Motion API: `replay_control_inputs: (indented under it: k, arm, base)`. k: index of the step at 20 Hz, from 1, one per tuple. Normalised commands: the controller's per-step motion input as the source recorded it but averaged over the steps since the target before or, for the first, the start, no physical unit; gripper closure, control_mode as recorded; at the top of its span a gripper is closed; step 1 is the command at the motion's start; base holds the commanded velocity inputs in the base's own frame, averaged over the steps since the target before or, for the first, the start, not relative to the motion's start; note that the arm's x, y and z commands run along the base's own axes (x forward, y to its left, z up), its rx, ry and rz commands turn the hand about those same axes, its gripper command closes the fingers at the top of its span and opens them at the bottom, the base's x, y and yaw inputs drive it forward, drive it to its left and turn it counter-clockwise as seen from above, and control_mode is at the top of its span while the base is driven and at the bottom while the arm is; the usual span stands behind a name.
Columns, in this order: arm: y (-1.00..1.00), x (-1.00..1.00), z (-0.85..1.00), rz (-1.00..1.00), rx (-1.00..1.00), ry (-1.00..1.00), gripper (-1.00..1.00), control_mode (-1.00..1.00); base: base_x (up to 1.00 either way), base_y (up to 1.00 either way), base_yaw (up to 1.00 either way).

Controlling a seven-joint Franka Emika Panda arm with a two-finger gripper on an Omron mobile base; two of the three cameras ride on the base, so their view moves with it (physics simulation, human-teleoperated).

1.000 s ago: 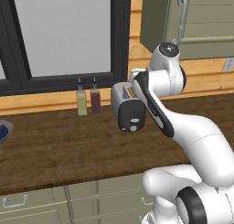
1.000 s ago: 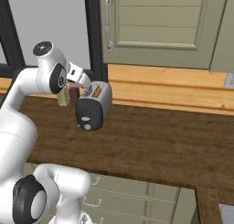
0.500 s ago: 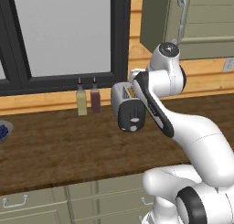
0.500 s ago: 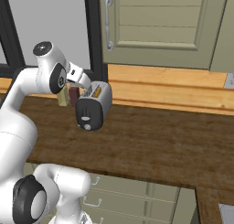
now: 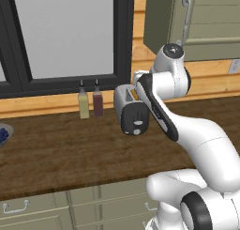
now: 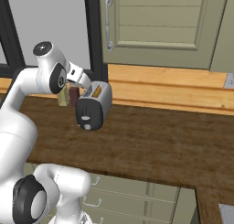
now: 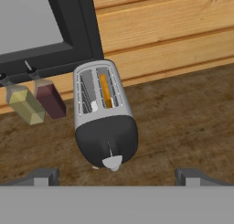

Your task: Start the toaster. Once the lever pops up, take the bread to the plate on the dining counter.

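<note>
Small silver-bodied toaster with rounded black end face (image 7: 105,122) standing on the dark brown wood-grain wall counter (image 7: 183,127), centre of the hand view, just right of two slim bottles (image 7: 34,102). Long axis running from the window wall toward the camera, black end and its pale lever (image 7: 112,162) nearest. Orange-edged bread slice (image 7: 105,90) upright in the right-hand slot. Two-finger gripper (image 7: 116,176) spread wide, empty, tips low in the frame either side of the lever end, hovering just above. Lever already down, probably to pop up next, straight ahead between the jaws.
</note>
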Motion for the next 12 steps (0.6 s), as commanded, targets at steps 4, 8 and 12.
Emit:
replay_control_inputs:
  k: [4,8,12]
  arm:
    - [0.0,0.0,0.0,0.0,0.0,0.0,-1.0,-1.0]
    - [0.0,0.0,0.0,0.0,0.0,0.0,-1.0,-1.0]
    - [0.0,0.0,0.0,0.0,0.0,0.0,-1.0,-1.0]
  base:
    - [0.0,0.0,0.0]
    - [0.0,0.0,0.0]
    - [0.0,0.0,0.0]
